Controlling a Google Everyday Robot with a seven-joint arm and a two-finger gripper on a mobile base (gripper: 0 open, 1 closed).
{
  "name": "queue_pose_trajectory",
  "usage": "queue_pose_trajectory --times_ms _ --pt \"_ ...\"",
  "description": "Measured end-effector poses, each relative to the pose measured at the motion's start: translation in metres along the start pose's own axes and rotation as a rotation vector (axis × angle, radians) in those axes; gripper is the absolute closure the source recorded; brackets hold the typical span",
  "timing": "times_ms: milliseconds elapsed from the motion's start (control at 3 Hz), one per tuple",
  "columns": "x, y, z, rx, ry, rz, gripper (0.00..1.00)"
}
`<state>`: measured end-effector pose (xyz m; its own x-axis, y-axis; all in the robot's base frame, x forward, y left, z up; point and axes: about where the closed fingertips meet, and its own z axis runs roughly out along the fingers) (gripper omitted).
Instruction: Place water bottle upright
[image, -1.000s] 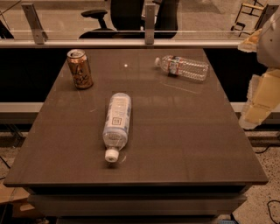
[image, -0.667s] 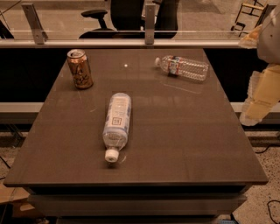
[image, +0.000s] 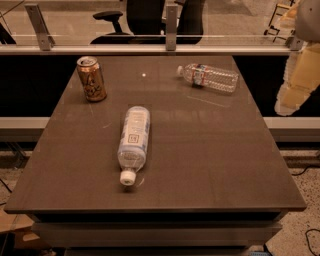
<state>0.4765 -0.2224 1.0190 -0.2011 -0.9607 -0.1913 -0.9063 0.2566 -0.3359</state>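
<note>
The water bottle (image: 210, 77) is small, clear and ribbed, with a red-and-white label band and a white cap. It lies on its side at the far right of the dark table (image: 200, 165), cap pointing left. My gripper (image: 292, 85) is a cream-coloured shape at the right edge of the view, off the table's right side and level with the bottle. It is well apart from the bottle and holds nothing that I can see.
A larger bottle (image: 134, 140) with a pale blue-white label lies on its side mid-table, cap toward the front. A brown drink can (image: 91, 79) stands upright at the far left. A glass rail with metal posts (image: 171, 25) runs behind the table.
My arm at the right edge has risen and drawn slightly back. Both bottles and the can have not moved.
</note>
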Motion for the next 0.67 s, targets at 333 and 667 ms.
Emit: queue_pose_trajectory --times_ms 333,667 --pt "-0.006 -0.025 0.003 0.037 -0.030 -0.004 0.00" --pt "-0.012 -0.050 0.014 0.061 -0.069 0.006 0.00"
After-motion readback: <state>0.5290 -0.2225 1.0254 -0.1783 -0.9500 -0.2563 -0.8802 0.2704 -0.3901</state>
